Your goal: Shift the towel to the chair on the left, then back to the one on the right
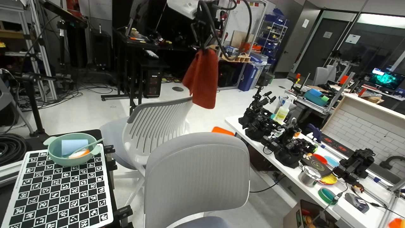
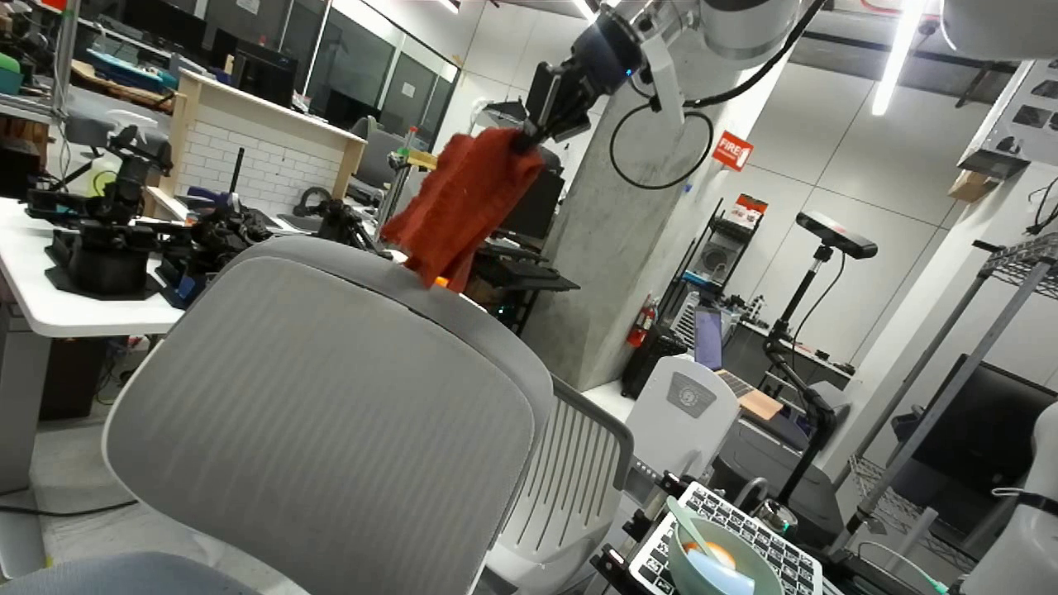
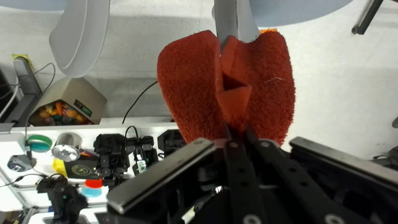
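A red towel (image 1: 205, 79) hangs folded from my gripper (image 1: 204, 48), which is shut on its upper end. The same towel (image 2: 467, 207) and gripper (image 2: 529, 142) show in an exterior view, and the wrist view shows the towel (image 3: 192, 81) pinched between the fingertips (image 3: 238, 132). A chair with a slatted grey back (image 1: 155, 129) stands below the towel; its top edge meets the towel's two flaps in the wrist view (image 3: 227, 18). I cannot tell whether they touch. A chair with a solid grey back (image 1: 196, 174) stands beside it, also in an exterior view (image 2: 331, 405).
A white table (image 1: 275, 171) holds black robot arms (image 1: 259, 123), a metal pot (image 1: 309, 176) and plates. A checkered board (image 1: 63, 193) carries a green bowl (image 1: 68, 160) with a spoon and a blue item. A box of toy food (image 3: 68, 105) sits by the table.
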Motion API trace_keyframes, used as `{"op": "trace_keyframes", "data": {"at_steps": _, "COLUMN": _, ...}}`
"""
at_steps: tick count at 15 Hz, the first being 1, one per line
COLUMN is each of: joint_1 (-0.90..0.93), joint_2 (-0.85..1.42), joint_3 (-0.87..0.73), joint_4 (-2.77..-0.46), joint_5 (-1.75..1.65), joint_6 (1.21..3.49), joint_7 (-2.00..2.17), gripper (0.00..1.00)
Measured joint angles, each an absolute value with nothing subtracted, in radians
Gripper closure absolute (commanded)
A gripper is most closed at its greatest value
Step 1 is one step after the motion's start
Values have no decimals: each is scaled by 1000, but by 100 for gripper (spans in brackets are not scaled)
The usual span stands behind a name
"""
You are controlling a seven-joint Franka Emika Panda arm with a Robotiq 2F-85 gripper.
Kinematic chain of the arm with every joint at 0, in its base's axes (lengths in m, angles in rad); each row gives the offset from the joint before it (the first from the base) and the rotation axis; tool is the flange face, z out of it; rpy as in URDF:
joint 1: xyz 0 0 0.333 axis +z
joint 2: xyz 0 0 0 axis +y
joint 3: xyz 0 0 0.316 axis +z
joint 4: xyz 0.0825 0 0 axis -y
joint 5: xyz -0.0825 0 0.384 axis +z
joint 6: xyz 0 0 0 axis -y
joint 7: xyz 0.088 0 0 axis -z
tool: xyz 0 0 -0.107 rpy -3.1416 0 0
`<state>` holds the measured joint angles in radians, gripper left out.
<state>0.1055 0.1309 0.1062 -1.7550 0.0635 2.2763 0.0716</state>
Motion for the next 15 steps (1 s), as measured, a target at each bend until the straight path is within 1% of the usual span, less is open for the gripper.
{"op": "trace_keyframes", "data": {"at_steps": 6, "joint_1": 49, "joint_2": 127, "joint_3": 64, "joint_4": -1626, "joint_5": 75, "joint_6": 2215, "joint_7": 47, "gripper": 99}}
{"op": "trace_keyframes", "data": {"at_steps": 15, "joint_1": 18, "joint_2": 197, "joint_3": 41, "joint_4": -1677, "joint_5": 85, "joint_6": 2216, "joint_7": 28, "gripper": 99}}
